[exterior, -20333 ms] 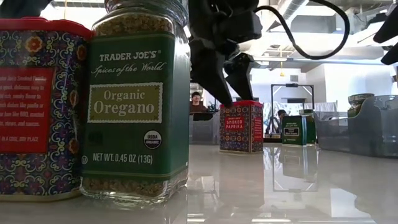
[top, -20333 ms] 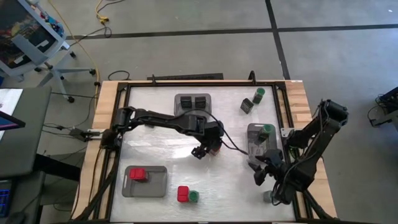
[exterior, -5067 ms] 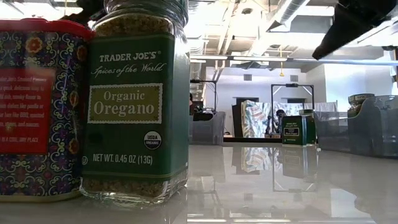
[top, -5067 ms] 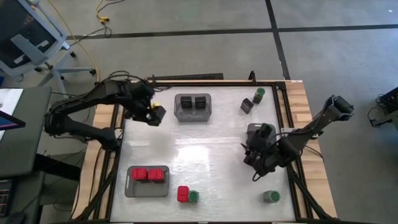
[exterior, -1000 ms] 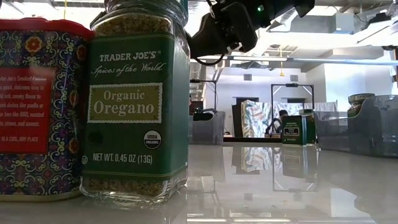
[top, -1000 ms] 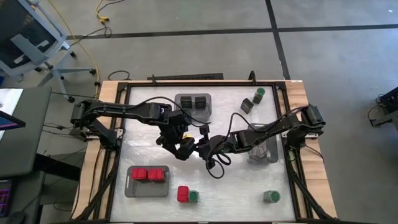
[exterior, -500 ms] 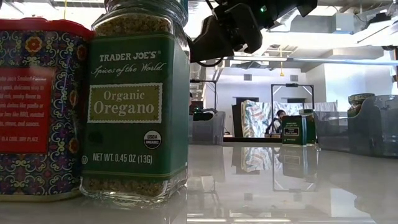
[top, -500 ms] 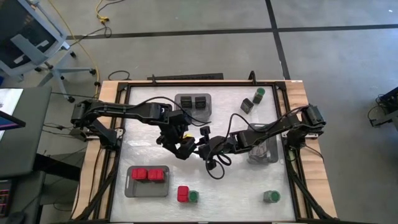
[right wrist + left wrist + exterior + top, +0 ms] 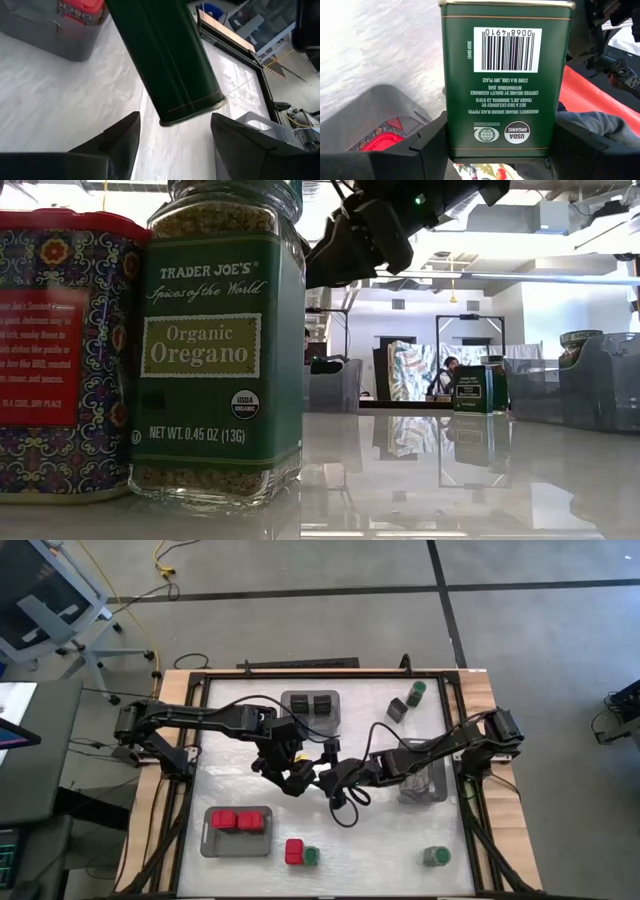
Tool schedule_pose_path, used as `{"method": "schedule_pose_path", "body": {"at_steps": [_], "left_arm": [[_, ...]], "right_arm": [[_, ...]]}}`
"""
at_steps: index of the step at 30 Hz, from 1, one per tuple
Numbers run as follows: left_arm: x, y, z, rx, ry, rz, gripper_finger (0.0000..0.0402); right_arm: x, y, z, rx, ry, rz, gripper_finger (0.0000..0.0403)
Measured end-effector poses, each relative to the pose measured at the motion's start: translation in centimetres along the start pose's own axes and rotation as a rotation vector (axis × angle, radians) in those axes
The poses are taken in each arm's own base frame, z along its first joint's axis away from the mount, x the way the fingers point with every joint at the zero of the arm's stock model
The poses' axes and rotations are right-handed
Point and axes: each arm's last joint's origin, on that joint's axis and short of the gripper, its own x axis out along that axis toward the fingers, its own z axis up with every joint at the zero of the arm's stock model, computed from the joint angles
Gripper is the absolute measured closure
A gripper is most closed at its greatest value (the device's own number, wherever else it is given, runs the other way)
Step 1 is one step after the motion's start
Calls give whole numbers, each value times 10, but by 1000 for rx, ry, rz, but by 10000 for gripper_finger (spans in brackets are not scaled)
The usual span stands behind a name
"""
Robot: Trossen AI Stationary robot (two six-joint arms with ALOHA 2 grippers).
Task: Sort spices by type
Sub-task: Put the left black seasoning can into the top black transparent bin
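A dark green tin with a barcode is held over the table's middle, and my left gripper is shut on it. My right gripper comes from the right and faces it. It is open, and its two fingers stand just short of the tin's free end, apart from it. Both grippers show high above the table in the low view. A red tin and a green-lidded jar stand near the front edge. My left gripper pinches the tin between its two fingers, one on each of two opposite side walls, near the tin's nearer end. The tin reaches forward past the fingers and is lifted clear of the table.
A grey tray at the far middle holds two black tins. A grey tray at the near left holds two red tins. A third tray lies under my right arm. A black tin and jar stand far right. Another jar stands near right.
My right gripper has turned at the wrist next to the left gripper. Both arms otherwise stay over the table's middle with the tin between them.
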Motion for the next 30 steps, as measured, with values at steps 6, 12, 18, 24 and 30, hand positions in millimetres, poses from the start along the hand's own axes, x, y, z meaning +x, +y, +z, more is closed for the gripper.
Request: {"method": "schedule_pose_path", "body": {"at_steps": [6, 12, 18, 24, 30], "left_arm": [[0, 0, 0, 0, 2, -1, 133], [-1, -1, -1, 13, 1, -6, 133], [0, 0, 0, 5, -5, 3, 133], [0, 0, 0, 0, -5, 1, 133], [0, 0, 0, -5, -6, -2, 133]], "right_arm": [[-3, -2, 3, -25, -7, -49, 127], [-14, -6, 14, -50, -73, -66, 127], [-19, 1, 21, -123, -124, -28, 127], [-21, 3, 23, -147, -138, -29, 127], [-20, 4, 18, -168, -90, -8, 144]]}}
